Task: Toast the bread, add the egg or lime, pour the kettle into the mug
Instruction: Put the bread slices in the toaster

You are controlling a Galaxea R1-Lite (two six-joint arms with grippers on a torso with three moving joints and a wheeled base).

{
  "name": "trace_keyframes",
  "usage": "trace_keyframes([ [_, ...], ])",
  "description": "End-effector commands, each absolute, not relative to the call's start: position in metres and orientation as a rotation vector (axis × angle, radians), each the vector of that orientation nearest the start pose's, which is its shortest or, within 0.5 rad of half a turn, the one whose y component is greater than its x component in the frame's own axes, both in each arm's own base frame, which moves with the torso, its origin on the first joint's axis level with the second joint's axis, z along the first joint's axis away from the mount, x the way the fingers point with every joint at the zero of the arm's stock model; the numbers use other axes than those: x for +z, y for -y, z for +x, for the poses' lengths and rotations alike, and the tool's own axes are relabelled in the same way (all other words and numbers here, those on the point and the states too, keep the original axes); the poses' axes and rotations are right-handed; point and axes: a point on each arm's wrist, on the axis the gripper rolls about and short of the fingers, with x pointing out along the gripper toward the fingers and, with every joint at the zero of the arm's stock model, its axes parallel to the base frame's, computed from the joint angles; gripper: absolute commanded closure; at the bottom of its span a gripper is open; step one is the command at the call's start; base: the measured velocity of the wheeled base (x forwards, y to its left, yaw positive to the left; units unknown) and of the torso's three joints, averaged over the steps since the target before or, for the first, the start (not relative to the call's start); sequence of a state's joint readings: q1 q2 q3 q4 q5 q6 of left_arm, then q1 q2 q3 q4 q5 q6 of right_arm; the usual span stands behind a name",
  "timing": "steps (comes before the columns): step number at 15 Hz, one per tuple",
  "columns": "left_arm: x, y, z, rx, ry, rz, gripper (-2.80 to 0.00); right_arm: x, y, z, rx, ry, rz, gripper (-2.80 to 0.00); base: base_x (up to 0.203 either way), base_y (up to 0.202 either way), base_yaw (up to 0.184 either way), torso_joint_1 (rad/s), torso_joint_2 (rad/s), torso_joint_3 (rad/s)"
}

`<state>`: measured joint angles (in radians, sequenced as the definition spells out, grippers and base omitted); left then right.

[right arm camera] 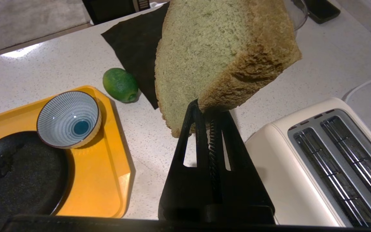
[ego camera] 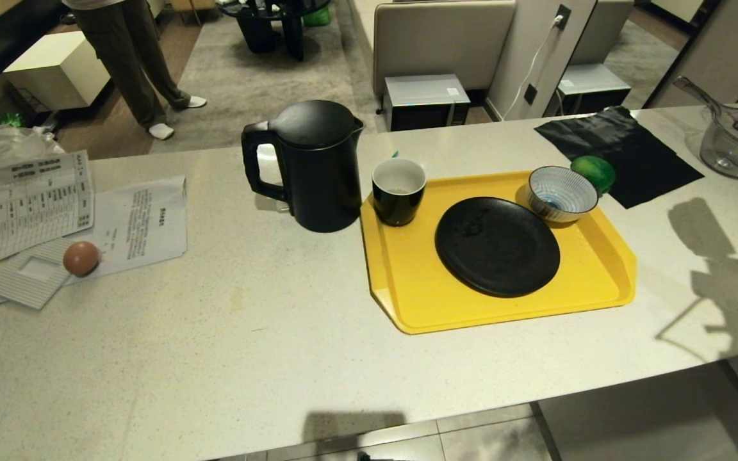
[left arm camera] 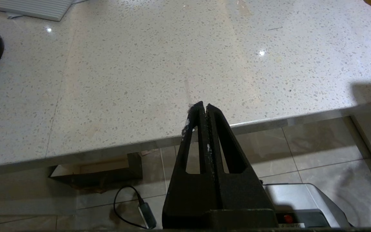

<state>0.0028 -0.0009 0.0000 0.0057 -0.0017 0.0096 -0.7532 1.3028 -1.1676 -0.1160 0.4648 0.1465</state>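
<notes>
Your right gripper (right arm camera: 206,111) is pinched on the lower corner of the bread (right arm camera: 217,54), which stands tilted above its fingertips, over the counter (right arm camera: 43,71) between the yellow tray (right arm camera: 108,180) and the cream toaster (right arm camera: 301,167). The toaster's 2 slots sit just beside the gripper, both empty. The lime (right arm camera: 120,84) lies on the counter beyond the tray's corner, touching the black cloth (right arm camera: 134,42), near the striped bowl (right arm camera: 68,119). On the tray you also have the black plate (ego camera: 497,245) and the mug (ego camera: 398,191), with the kettle (ego camera: 311,165) just beside it. The egg (ego camera: 81,257) rests far left on papers (ego camera: 138,224). Your left gripper (left arm camera: 204,107) hangs closed and empty at the counter's near edge.
</notes>
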Motion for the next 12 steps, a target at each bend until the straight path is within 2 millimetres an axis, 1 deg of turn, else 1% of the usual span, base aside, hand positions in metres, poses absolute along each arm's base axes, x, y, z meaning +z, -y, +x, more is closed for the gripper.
trace_keyframes([
  [1, 0.0749, 0.0001, -0.0228, 0.002, -0.006, 0.011, 0.00, 0.3381, 0.1331, 0.1554, -0.291, 0.005, 0.156, 0.00, 0.000, 0.000, 0.000, 0.000, 0.00, 0.000],
  [8, 0.0749, 0.0001, -0.0228, 0.001, -0.006, 0.011, 0.00, 0.3359, 0.1332, 0.1557, -0.283, -0.002, 0.161, 0.00, 0.000, 0.000, 0.000, 0.000, 0.00, 0.000],
  [9, 0.0749, 0.0001, -0.0228, 0.002, -0.006, 0.011, 0.00, 0.3359, 0.1332, 0.1557, -0.283, -0.002, 0.161, 0.00, -0.090, 0.000, 0.001, 0.002, 0.01, 0.003],
  [12, 0.0749, 0.0001, -0.0228, 0.002, -0.006, 0.009, 0.00, 0.3355, 0.1332, 0.1558, -0.284, -0.003, 0.162, 0.00, -0.172, 0.000, -0.002, -0.005, 0.00, 0.004],
])
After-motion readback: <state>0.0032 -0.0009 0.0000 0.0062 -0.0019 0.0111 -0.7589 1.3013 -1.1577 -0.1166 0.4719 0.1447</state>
